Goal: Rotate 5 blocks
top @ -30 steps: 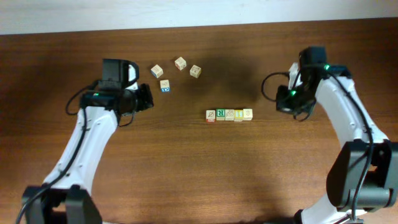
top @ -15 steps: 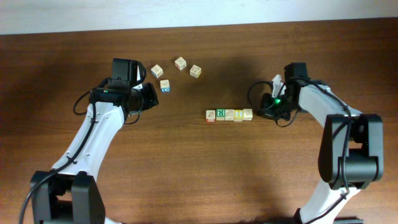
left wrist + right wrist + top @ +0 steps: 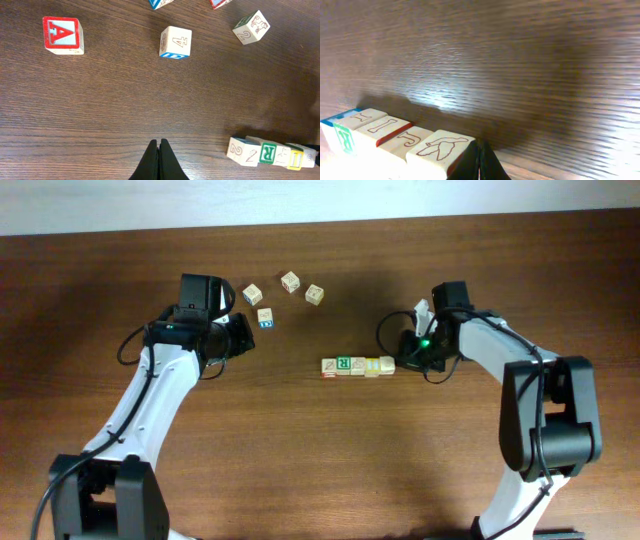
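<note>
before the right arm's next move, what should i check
1. right gripper shut: ok
2. right gripper at the end block of the row: ok
3. five blocks in one touching row: ok
4. left gripper shut, away from the row: ok
5. red A block and 4 block apart from the row: ok
6. row turned enough: cannot tell

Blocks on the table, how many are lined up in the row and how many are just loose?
Blocks in the row: 5
Loose blocks: 5 (the red A block shows only in the left wrist view)
Total: 10
</note>
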Robot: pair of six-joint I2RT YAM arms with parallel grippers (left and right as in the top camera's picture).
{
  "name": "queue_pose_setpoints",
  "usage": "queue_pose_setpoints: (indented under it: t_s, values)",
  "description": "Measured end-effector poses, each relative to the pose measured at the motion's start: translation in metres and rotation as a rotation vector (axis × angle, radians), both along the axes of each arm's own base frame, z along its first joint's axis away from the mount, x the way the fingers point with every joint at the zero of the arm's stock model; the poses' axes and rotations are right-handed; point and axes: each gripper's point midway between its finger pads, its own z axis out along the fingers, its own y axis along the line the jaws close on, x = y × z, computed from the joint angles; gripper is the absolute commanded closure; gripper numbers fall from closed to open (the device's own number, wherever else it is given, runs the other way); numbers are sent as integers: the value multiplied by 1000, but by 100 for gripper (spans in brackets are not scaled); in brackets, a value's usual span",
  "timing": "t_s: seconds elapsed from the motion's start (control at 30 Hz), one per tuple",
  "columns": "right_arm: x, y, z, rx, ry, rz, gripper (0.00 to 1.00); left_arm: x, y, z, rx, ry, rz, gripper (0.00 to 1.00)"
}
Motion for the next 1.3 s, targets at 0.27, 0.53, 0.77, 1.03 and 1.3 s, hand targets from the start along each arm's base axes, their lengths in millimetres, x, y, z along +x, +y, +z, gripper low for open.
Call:
queue_pose_setpoints:
  t_s: [0.27, 0.53, 0.77, 1.03, 1.3]
  values:
    - [-3, 35, 2, 15, -10, 47, 96, 0, 0, 0, 0, 0, 0, 100]
    - [-7, 61, 4, 31, -2, 50, 95, 0, 0, 0, 0, 1, 0, 100]
    - [-12, 65, 4, 25, 20, 48, 65, 0, 2, 0, 10, -1, 6, 100]
    - [9, 56, 40, -61, 14, 34, 65, 1, 7, -1, 34, -5, 23, 100]
    - [-30, 79, 41, -156, 116, 127, 76, 4, 27, -1, 103, -14, 78, 100]
